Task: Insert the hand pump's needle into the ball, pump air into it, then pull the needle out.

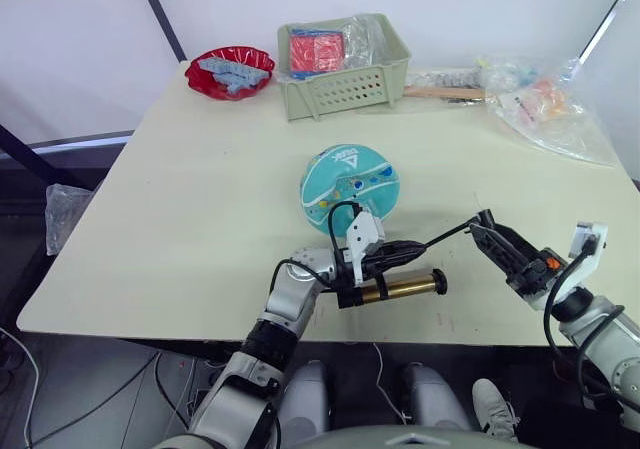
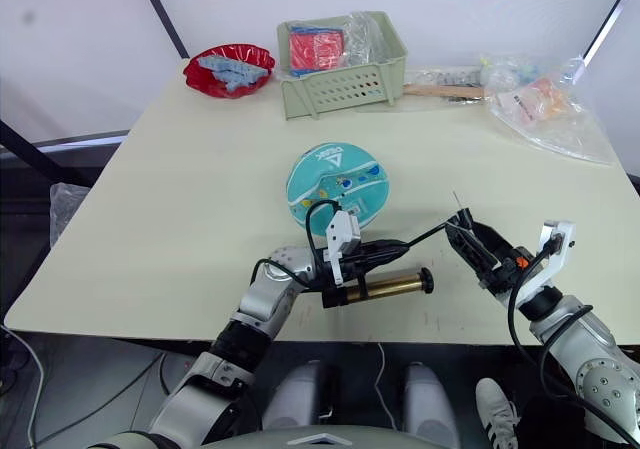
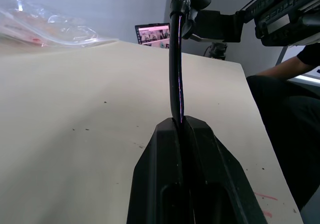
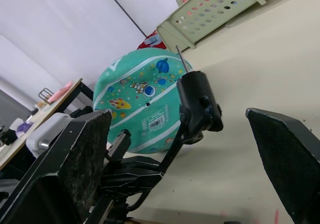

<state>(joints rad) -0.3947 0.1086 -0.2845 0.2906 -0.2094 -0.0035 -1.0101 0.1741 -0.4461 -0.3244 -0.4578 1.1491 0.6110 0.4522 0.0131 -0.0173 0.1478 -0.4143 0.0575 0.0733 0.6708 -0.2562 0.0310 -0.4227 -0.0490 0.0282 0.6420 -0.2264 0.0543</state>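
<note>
The teal ball (image 1: 350, 187) rests at the middle of the table. Nearer me the hand pump (image 1: 405, 288) lies flat, its gold barrel pointing right. My left gripper (image 1: 412, 249) is shut on the pump's black hose (image 3: 175, 74), just above the barrel. The hose runs right to a black fitting (image 4: 199, 104) with the needle (image 4: 181, 58) pointing up, clear of the ball. My right gripper (image 1: 486, 231) is open, its fingers (image 4: 75, 159) spread wide on either side of that fitting without touching it.
A green basket (image 1: 345, 74) with a red packet stands at the back, a red bowl (image 1: 230, 72) to its left. Plastic bags (image 1: 545, 104) and a wooden stick (image 1: 445, 93) lie at the back right. A seated person (image 3: 285, 99) is at the table's front edge, toward the right.
</note>
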